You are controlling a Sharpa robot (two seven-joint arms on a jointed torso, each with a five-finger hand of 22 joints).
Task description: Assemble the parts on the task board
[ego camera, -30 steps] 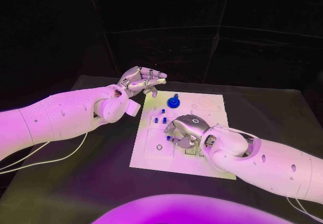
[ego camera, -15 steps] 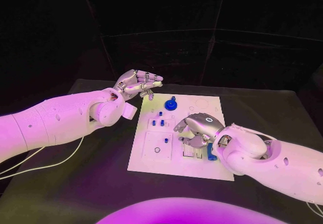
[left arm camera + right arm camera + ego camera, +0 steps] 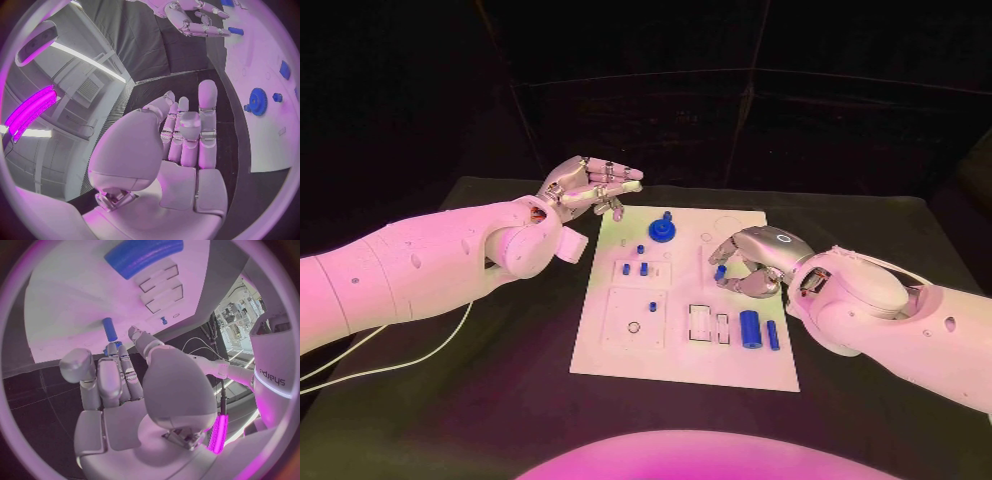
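The white task board (image 3: pixel 678 345) lies mid-table. My right hand (image 3: pixel 747 262) hovers over its right middle, and a small blue peg (image 3: pixel 720 271) sticks out at its fingertips, seemingly pinched; the right wrist view shows that peg (image 3: pixel 109 329) past the fingers. A thick blue cylinder (image 3: pixel 750 324) and a thin blue pin (image 3: pixel 772 335) lie near the board's right edge beside two empty slots (image 3: pixel 700 322). A blue gear (image 3: pixel 664 230) stands at the far end. My left hand (image 3: pixel 593 185) is raised off the board's far left corner, holding nothing, fingers loosely apart (image 3: pixel 187 130).
Three short blue pegs (image 3: pixel 635 266) stand left of the board's centre, and one more (image 3: pixel 656 305) in a square plate nearer me. White cables (image 3: pixel 387 350) trail over the black table (image 3: pixel 473 400) on the left. Dark walls enclose the far side.
My right hand has shifted off the slot area and moved toward the board's far right, uncovering the thick cylinder and thin pin. The left hand stays raised.
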